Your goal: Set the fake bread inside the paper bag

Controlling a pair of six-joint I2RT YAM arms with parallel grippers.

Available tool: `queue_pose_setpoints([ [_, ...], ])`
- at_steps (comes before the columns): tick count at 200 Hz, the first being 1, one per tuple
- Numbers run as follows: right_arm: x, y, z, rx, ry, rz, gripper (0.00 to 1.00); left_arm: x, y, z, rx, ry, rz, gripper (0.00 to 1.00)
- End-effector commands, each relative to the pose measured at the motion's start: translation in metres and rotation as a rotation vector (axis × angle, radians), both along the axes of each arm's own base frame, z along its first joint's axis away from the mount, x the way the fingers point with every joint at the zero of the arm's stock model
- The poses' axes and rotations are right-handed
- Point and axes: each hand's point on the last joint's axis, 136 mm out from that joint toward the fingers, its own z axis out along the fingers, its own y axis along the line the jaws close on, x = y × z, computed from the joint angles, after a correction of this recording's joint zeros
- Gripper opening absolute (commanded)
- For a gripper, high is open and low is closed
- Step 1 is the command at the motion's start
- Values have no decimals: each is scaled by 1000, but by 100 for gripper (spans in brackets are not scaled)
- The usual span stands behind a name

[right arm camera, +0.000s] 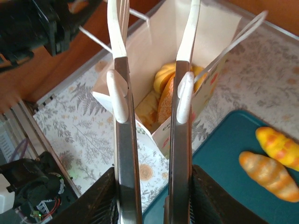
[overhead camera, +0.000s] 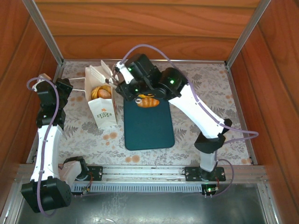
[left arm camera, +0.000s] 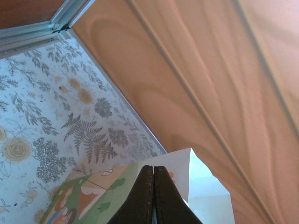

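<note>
**Top view.** The paper bag (overhead camera: 103,112) stands upright on the flower-patterned table (overhead camera: 210,88). Its mouth is open, and it sits just left of the dark teal tray (overhead camera: 148,126). We note fake bread (overhead camera: 102,92) inside the bag. More of it lies at the tray's far end, partly under the right arm. The right claw (overhead camera: 117,74) hangs over the bag's far right rim. The left claw (overhead camera: 74,90) sits at the bag's left side.

**Left wrist.** The left claw's fingers (left arm camera: 142,196) are pressed together just to the left of the bag. We cannot see what they pinch. A wooden wall (left arm camera: 210,70) stands beyond.

**Right wrist.** The right claw (right arm camera: 153,28) is spread, fingers parallel with nothing between them, above the open bag mouth. Golden rolls sit inside the bag. Two striped loaves (right arm camera: 268,173) lie side by side on the tray. A white cord handle (right arm camera: 96,38) stretches from the left claw to the bag, so that claw grips the bag by its cord.
</note>
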Motion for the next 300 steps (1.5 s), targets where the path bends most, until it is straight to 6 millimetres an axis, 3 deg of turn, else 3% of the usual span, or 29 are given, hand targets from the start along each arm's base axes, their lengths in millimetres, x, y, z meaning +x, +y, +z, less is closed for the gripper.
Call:
queue_pose_setpoints([
  [1,7,-27,50,113,-93,-77,40,-1,2,10,-1,-30,10,0],
  [33,19,-58,56,110,-114,-159,40,-1,3,13,1,-33,11,0],
  [54,29,-76,46,93,-87,-210,40,-1,3,14,4,-35,10,0],
  [59,26,-88,54,113,-93,-225,40,-1,3,14,5,-34,10,0],
  [71,30,-99,43,100,-61,-255,40,-1,2,15,5,-36,9,0],
  [118,49,-131,-23,64,99,-362,39,0,3,15,5,-35,9,0],
  [192,80,-160,-138,21,356,-466,37,0,2,16,4,-36,7,0],
  [246,91,-169,-188,18,479,-498,36,0,2,17,3,-38,7,0],
  [300,96,-173,-220,-6,545,-526,35,0,2,16,1,-36,5,0],
])
